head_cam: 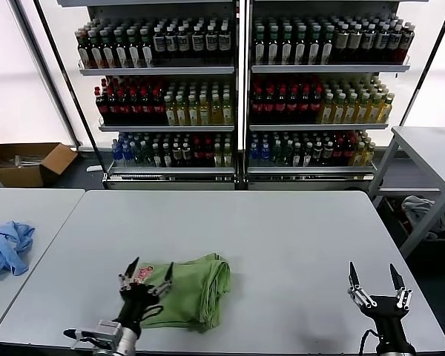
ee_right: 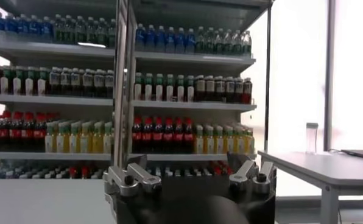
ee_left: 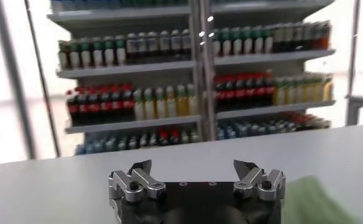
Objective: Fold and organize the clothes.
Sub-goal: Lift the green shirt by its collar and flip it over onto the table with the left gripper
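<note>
The light green polo shirt [head_cam: 193, 288] lies folded in a compact bundle on the grey table [head_cam: 282, 237], near its front left. Its red-and-white logo [head_cam: 143, 276] shows at the bundle's left end. My left gripper [head_cam: 144, 276] is open and empty, raised well above the table. In the left wrist view its fingers [ee_left: 139, 178] stand wide apart, and a bit of green cloth [ee_left: 318, 204] shows beside them. My right gripper [head_cam: 376, 281] is open and empty, raised at the table's front right, far from the shirt. It also shows in the right wrist view [ee_right: 192, 169].
A light blue garment [head_cam: 7, 246] lies on a separate table at the left. Shelves of drink bottles [head_cam: 237, 96] stand behind the table. A cardboard box [head_cam: 30, 162] sits on the floor at the back left. Another table [head_cam: 430, 148] stands at the right.
</note>
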Available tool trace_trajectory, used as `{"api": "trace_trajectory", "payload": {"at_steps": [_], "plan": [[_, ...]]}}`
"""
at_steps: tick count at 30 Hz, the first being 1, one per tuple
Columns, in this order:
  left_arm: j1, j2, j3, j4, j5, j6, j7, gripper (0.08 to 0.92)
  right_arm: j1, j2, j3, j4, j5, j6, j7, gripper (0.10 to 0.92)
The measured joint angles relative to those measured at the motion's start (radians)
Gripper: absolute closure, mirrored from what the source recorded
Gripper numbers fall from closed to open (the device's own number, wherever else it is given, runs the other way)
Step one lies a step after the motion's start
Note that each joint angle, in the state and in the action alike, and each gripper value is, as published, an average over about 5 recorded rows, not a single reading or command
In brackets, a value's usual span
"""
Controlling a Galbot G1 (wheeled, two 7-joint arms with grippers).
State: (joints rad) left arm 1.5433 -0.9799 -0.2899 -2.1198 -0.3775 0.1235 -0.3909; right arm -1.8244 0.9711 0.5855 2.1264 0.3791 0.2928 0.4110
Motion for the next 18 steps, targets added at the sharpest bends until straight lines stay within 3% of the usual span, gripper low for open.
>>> {"api": "trace_trajectory", "payload": {"at_steps": [18], "plan": [[0.058, -0.021, -0.126, 0.114, -0.158, 0.045, 0.050, 0.177, 0.011, 0.004, -0.007, -0.013, -0.001, 0.000, -0.003, 0.203]]}}
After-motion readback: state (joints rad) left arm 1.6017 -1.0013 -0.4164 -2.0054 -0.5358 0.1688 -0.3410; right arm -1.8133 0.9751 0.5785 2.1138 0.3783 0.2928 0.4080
